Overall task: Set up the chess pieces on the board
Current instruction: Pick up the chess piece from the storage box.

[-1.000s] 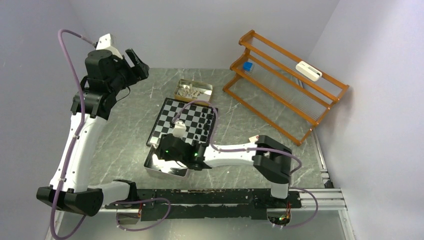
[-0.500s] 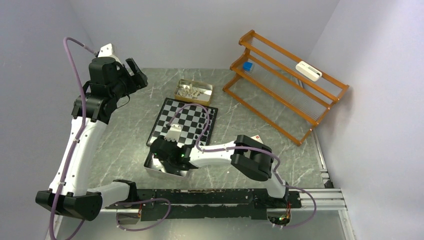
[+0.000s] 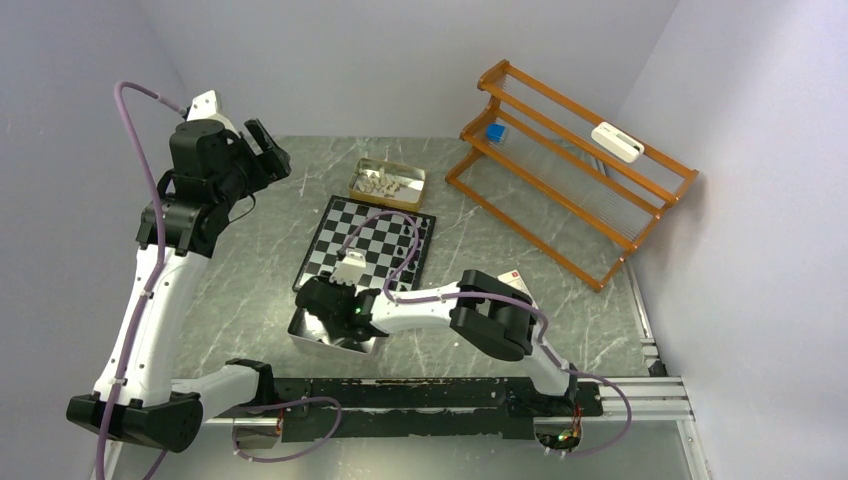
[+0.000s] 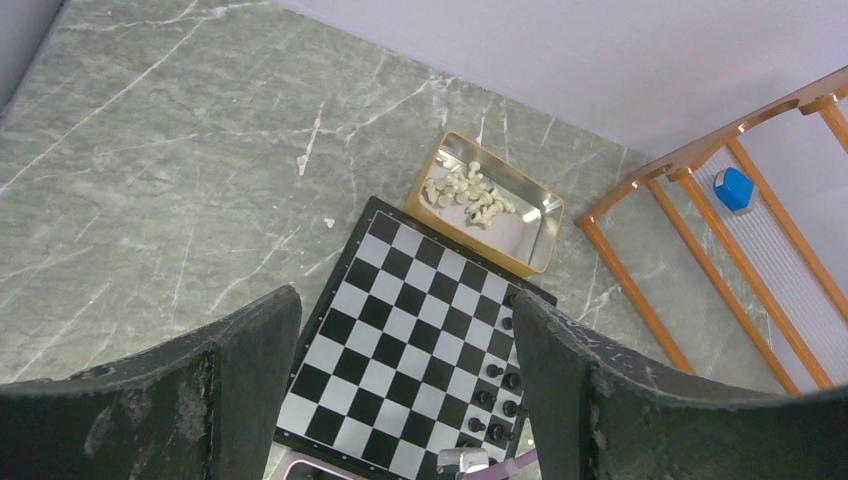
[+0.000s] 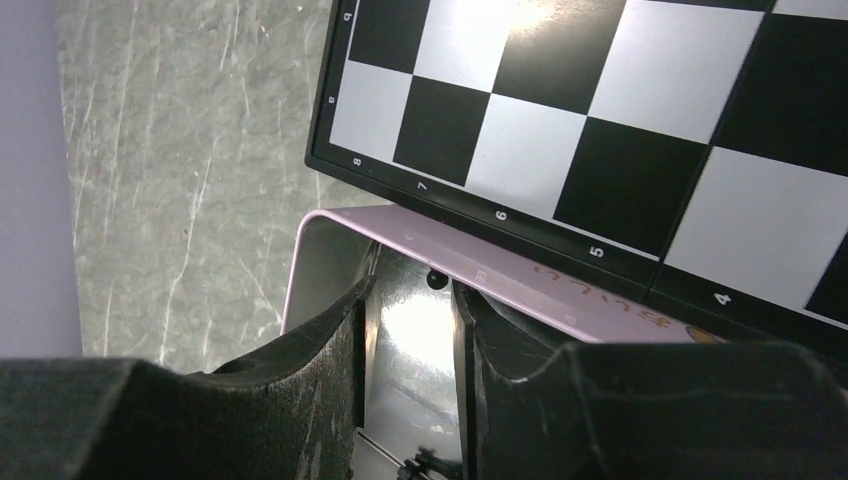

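The chequered board [image 3: 350,235] lies mid-table, with several black chess pieces [image 3: 410,245] along its right edge. Cream pieces [image 3: 383,182] fill a gold tin behind it. My right gripper [image 3: 318,298] is low inside the silver tray [image 3: 303,337] at the board's near edge. In the right wrist view its jaws [image 5: 408,305] stand a narrow gap apart over the tray floor. A small black piece [image 5: 435,277] sits just beyond the fingertips by the tray wall [image 5: 320,255]. My left gripper [image 3: 266,148] is open, empty and high at the far left. It looks down on the board [image 4: 400,340].
An orange wire rack [image 3: 570,150] stands at the back right with a blue block [image 3: 494,131] and a white object [image 3: 616,141] on it. The gold tin [image 4: 545,250] sits just behind the board. Grey walls close in on three sides.
My right gripper has moved down into the silver tray. The left arm has shifted slightly and stays raised.
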